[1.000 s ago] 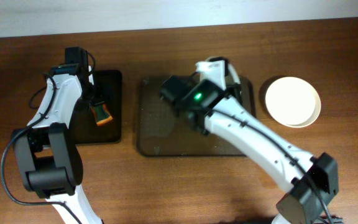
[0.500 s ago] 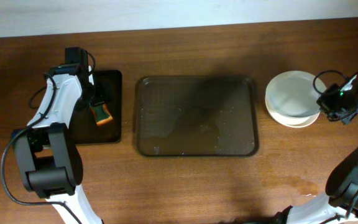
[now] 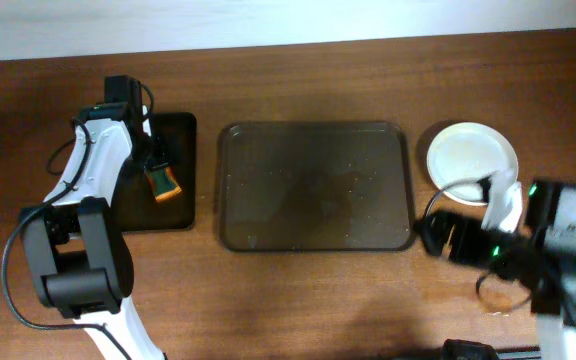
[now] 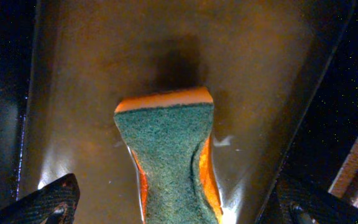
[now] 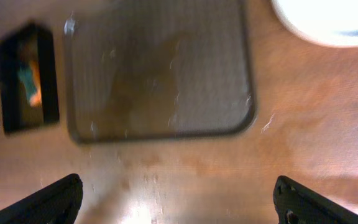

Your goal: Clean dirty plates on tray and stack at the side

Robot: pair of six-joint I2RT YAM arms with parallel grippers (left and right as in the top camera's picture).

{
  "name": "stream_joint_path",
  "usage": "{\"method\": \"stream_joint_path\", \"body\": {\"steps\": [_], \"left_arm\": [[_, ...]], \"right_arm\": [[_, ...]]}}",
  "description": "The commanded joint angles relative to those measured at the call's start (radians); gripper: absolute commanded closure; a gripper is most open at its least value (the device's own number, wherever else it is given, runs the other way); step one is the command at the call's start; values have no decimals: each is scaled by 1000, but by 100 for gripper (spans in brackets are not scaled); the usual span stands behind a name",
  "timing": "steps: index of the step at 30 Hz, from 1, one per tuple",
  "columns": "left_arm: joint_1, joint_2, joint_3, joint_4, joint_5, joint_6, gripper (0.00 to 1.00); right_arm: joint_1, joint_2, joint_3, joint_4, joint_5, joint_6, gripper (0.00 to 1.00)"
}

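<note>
The white plates (image 3: pixel 471 160) sit stacked on the table right of the tray (image 3: pixel 313 225); the stack also shows at the top right of the right wrist view (image 5: pixel 328 22). No smear shows on the top plate. The dark tray (image 5: pixel 160 68) holds no plates, only specks. My right gripper (image 3: pixel 432 233) hovers near the table's front right, open with nothing between its fingers (image 5: pixel 55 199). My left gripper (image 4: pixel 179 208) stands open over a green-and-orange sponge (image 4: pixel 166 149), its fingers (image 4: pixel 48 202) wide on either side and not touching it.
The sponge (image 3: pixel 162 184) lies on a small black tray (image 3: pixel 178 130) at the left, which the left arm (image 3: pixel 93 170) reaches over. This small tray (image 5: pixel 30 78) shows blurred in the right wrist view. Bare wood runs along the table's front.
My right arm went from above the tray to the plate stack, then drew back to the front right, and its jaws have opened. The left arm and sponge have not moved.
</note>
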Motion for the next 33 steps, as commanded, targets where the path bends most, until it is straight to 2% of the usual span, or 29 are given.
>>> {"method": "stream_joint_path", "body": {"steps": [1, 8, 10, 13, 16, 17, 19, 21, 27, 33], "left_arm": [[5, 8, 1, -1, 6, 8, 0], [6, 8, 1, -1, 6, 8, 0], [6, 8, 1, -1, 6, 8, 0], [6, 8, 1, -1, 6, 8, 0], [6, 8, 1, -1, 6, 8, 0], [6, 8, 1, -1, 6, 8, 0], [6, 8, 1, -1, 6, 8, 0], [6, 8, 1, -1, 6, 8, 0], [6, 8, 1, -1, 6, 8, 0], [6, 8, 1, -1, 6, 8, 0]], "right_arm": [[36, -86, -47, -32, -2, -14, 2], [56, -68, -50, -79, 45, -14, 2], [147, -149, -108, 35, 51, -21, 2], [206, -542, -418, 471, 70, -22, 2], [206, -834, -687, 769, 139, -22, 2], [206, -892, -759, 855, 154, -22, 2], [206, -888, -871, 1056, 193, -22, 1], [207, -890, -1042, 1339, 232, -22, 2], [206, -888, -1052, 1178, 355, -22, 2], [206, -867, -1052, 1178, 362, -22, 2]]}}
